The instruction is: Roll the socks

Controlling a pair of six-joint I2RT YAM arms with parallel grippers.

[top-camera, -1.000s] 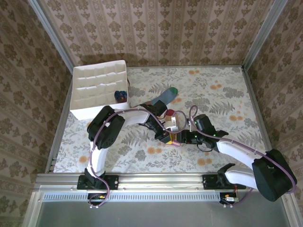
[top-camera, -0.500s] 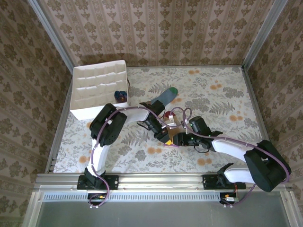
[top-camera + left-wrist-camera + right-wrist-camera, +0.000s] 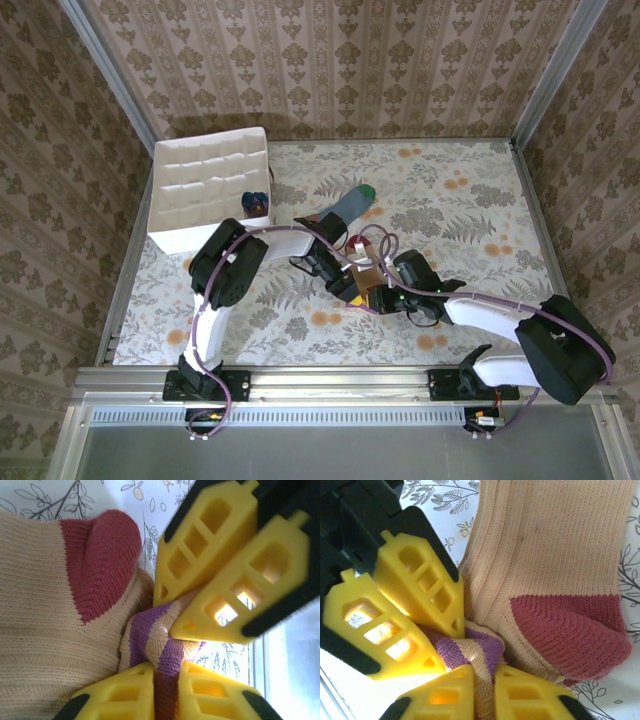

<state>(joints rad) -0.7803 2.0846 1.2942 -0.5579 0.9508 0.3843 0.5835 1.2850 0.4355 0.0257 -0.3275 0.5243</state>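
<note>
Landmark is the white box (image 3: 208,190) with partitions, at the far left of the floral table (image 3: 470,200).

- Peach sock (image 3: 364,262): on the table, right of the box and nearer the arm bases. It lies mostly flat, with the maroon heel (image 3: 102,560) showing. The striped cuff (image 3: 479,652), purple-maroon on peach, is bunched up.
- Left gripper (image 3: 352,287): also right of the box, at the sock's cuff end. In the left wrist view the left gripper (image 3: 167,692) has its yellow fingers (image 3: 130,697) clamped narrow on the cuff.
- Right gripper (image 3: 374,297): tip to tip with the left one, on the side away from the box. In its own view the right gripper (image 3: 482,695) is pinched tight on the same cuff fold.
- Grey-blue sock (image 3: 343,209): flat on the table just right of the box, green toe away from it.
- Purple sock (image 3: 256,202): bunched in a compartment at the box's near right corner.
</note>
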